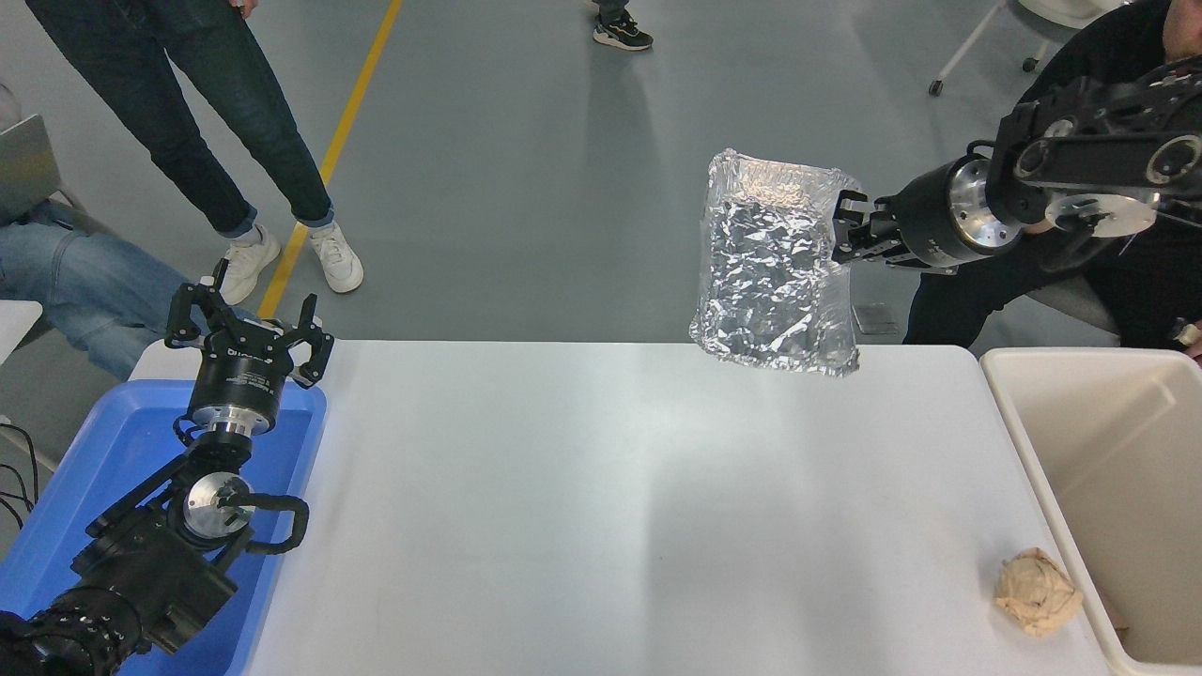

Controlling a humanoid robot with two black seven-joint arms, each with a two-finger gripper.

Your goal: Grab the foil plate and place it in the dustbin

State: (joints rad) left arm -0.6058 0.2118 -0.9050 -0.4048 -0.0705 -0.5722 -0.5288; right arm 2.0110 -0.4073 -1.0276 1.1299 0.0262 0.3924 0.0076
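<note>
The foil plate [770, 263] is a shiny crinkled silver tray, held up in the air above the table's far edge and tilted so its inside faces me. My right gripper [845, 230] comes in from the right edge and is shut on the plate's right rim. The dustbin [1033, 441], a large cream plastic bin, stands at the table's right end, below and to the right of the plate. My left gripper [249, 314] is open and empty, parked at the lower left above the blue tray.
A crumpled tan paper ball [1037, 591] lies on the white table [610, 507] beside the dustbin's left wall. A shallow blue tray [103, 469] sits at the left end. People stand and sit beyond the far edge, one right behind my right arm.
</note>
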